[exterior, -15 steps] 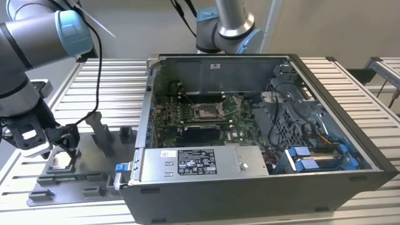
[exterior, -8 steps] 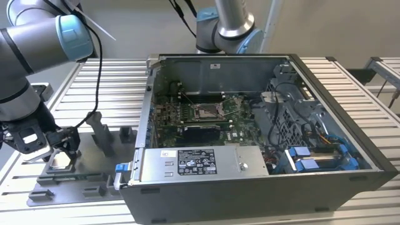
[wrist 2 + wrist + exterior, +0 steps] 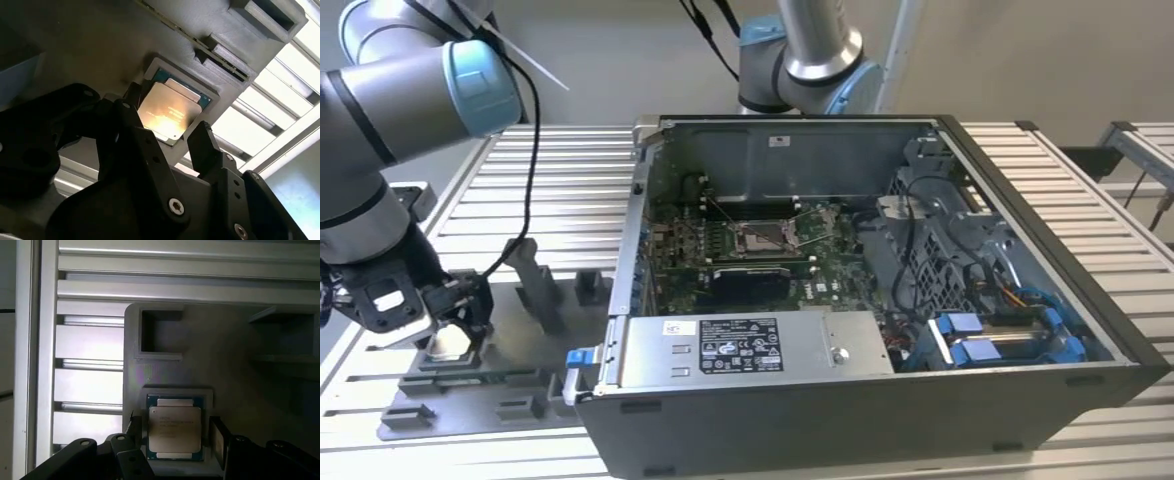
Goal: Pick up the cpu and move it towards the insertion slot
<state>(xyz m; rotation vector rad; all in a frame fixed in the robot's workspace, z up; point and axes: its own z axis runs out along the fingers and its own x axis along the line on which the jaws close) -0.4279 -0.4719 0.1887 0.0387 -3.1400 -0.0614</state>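
The cpu, a small flat square chip with a silvery metal top and a thin green rim, is seen lying flat in the square recess of a matte grey plastic holder; the holder is set on the ribbed aluminium counter, to the exterior view's left of the open black computer case. The black two-fingered hand is positioned low over the chip with its jaws apart; in both wrist views one of its fingers is placed just beside each of two opposite edges, so that the cpu lies between them; whether the pads touch it cannot be told. The insertion slot, a square metal-framed socket with a brownish-grey centre, is found on the green circuit board inside the case, well apart from the hand.
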